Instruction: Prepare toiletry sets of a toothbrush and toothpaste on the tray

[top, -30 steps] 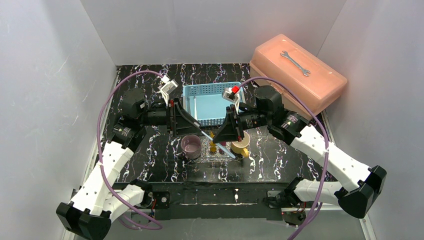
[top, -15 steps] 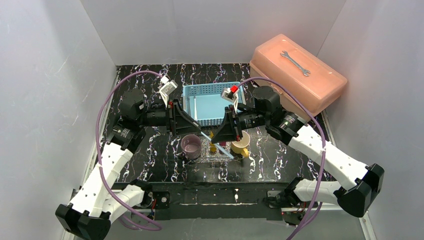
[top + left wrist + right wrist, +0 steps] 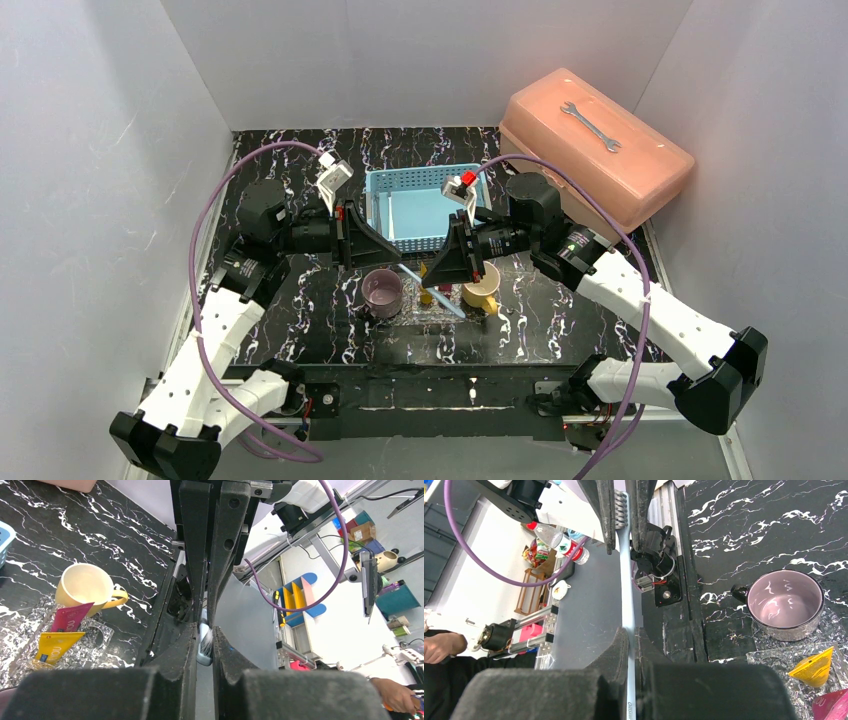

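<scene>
Overhead layout: both arms reach inward and meet above the black marbled table [image 3: 300, 320], in front of the light-blue mesh basket [image 3: 420, 205].
Held thing: a thin pale-blue toothbrush [image 3: 445, 303] spans the gap between the two grippers, slanting above the tray.
Left gripper [image 3: 202, 630]: clenched on the bristle end of the toothbrush [image 3: 205, 645]; the white bristles show just between the finger pads.
Right gripper [image 3: 629, 630]: clamped on the toothbrush handle [image 3: 626, 580], which runs straight up between its fingers to the opposite jaws, where the bristled head sits.
Jaw relation: the two sets of fingertips face each other, near but apart, with bare handle showing between them.
Tray: a small flat rectangle of clear glittery plastic [image 3: 20, 640], lying on the table below the grippers.
Tubes on tray: a yellow tube [image 3: 55, 645] and a pink-magenta tube [image 3: 70, 617] lie side by side on it.
Cups: a purple cup [image 3: 784, 602] stands at one end of the tray and a yellow mug [image 3: 85, 585] at the other.
Far right corner: a salmon-pink plastic toolbox [image 3: 640, 175] with a metal spanner [image 3: 590, 125] lying on its lid.
</scene>
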Robot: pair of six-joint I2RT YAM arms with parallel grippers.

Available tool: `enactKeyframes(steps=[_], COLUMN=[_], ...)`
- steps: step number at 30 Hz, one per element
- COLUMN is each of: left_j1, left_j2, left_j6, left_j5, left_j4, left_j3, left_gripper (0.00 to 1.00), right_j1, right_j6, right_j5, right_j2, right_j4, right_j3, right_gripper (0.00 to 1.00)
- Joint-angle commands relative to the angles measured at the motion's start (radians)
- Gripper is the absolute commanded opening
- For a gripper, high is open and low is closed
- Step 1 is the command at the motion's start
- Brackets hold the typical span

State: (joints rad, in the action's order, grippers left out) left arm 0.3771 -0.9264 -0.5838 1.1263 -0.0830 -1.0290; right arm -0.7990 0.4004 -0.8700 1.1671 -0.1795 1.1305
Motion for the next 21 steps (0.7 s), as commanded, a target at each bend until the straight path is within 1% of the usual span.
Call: enactKeyframes(steps=[1,5,7,8,9,11,13,17,21], left_j1=[0.007,0.007,0.006,0.006,0.008,0.008,0.015,0.052,0.122], left_j2=[0.032,0.038,0.042,0.045,0.047,0.056,0.066,0.071,0.076], left_j6=[0.013,0.03,0.037,0.039,0.043,0.079,0.118,0.186,0.249], left_j5=[0.012,-0.009,-0.025,-0.034,-0.047,-0.09,-0.129,-0.216,-0.329], left_j4=[0.006,-0.025,-0.043,-0.049,-0.06,-0.119,-0.179,-0.296,-0.396], left_j3=[-0.002,-0.007,-0.008,-0.01,-0.01,-0.027,-0.041,-0.075,-0.096], left_gripper=[0.0,0.0,0.0,0.0,0.0,0.0,0.0,0.0,0.0], right_j1=[0.003,0.003,0.003,0.003,0.003,0.003,0.003,0.004,0.008], right_j6=[0.017,0.021,0.02,0.019,0.015,-0.005,-0.031,-0.05,-0.049], right_j5=[0.011,0.031,0.042,0.046,0.058,0.09,0.138,0.244,0.351], right_j2=[-0.019,-0.024,-0.026,-0.028,-0.03,-0.038,-0.048,-0.049,-0.053], right_j4=[0.044,0.039,0.032,0.027,0.019,-0.008,-0.046,-0.113,-0.14], right_j3=[-0.011,-0.01,-0.006,-0.003,0.001,0.014,0.032,0.07,0.089], right_gripper=[0.01,0.02,0.08,0.11,0.19,0.32,0.48,0.58,0.61])
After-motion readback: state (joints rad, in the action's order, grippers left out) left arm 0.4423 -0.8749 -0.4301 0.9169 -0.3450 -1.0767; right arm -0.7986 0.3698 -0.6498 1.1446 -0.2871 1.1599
